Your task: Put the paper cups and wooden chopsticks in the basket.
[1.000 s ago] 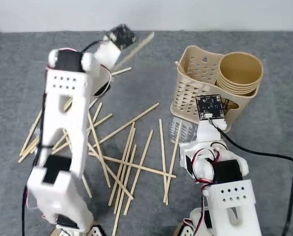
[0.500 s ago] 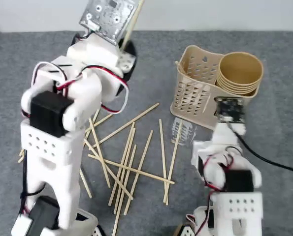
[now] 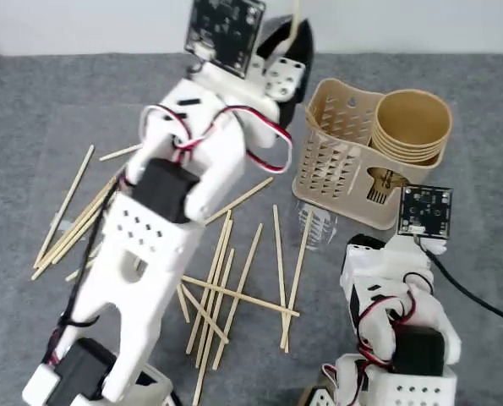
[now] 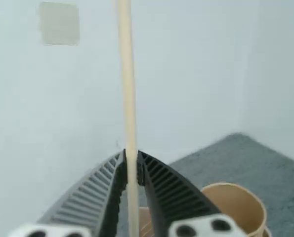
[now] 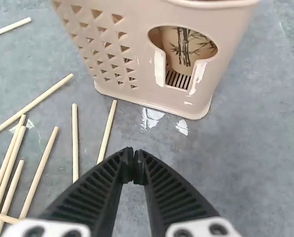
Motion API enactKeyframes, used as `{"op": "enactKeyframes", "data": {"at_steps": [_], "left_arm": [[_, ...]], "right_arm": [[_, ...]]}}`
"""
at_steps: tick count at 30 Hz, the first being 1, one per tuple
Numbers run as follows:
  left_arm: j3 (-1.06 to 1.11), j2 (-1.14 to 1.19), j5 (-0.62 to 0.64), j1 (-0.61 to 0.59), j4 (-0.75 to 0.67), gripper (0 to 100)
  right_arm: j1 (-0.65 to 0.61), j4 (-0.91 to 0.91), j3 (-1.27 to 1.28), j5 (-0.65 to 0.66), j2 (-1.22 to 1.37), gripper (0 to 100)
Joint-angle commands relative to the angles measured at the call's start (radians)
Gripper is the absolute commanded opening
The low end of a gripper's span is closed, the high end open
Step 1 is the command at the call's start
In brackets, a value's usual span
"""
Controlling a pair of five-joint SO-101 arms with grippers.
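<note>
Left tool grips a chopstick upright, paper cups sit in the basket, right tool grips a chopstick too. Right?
No. The right tool holds nothing: the right wrist view shows its jaws shut and empty, in front of the basket. The left tool does grip a chopstick upright, and the paper cups sit in the basket.

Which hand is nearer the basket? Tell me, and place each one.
Right, it seems. The right hand is shut and low, just short of the basket's cut-out wall. The left hand is raised high off the basket's left side, gripping a chopstick.
</note>
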Motion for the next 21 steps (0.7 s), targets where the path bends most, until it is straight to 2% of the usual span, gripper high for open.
{"op": "enactKeyframes", "data": {"at_steps": [1, 8, 12, 21], "left_arm": [[0.088, -0.032, 0.035, 0.031, -0.184, 1], [0.394, -0.026, 0.035, 0.072, -0.572, 1], [0.467, 0.054, 0.037, 0.071, -0.743, 1], [0.433, 0.227, 0.038, 0.058, -0.761, 2]], "right_arm": [[0.013, -0.007, -0.005, 0.008, -0.008, 0.8], [0.013, -0.010, -0.005, 0.008, -0.008, 0.8], [0.013, -0.008, -0.005, 0.008, -0.008, 0.8], [0.013, -0.008, -0.005, 0.009, -0.008, 0.8]]}}
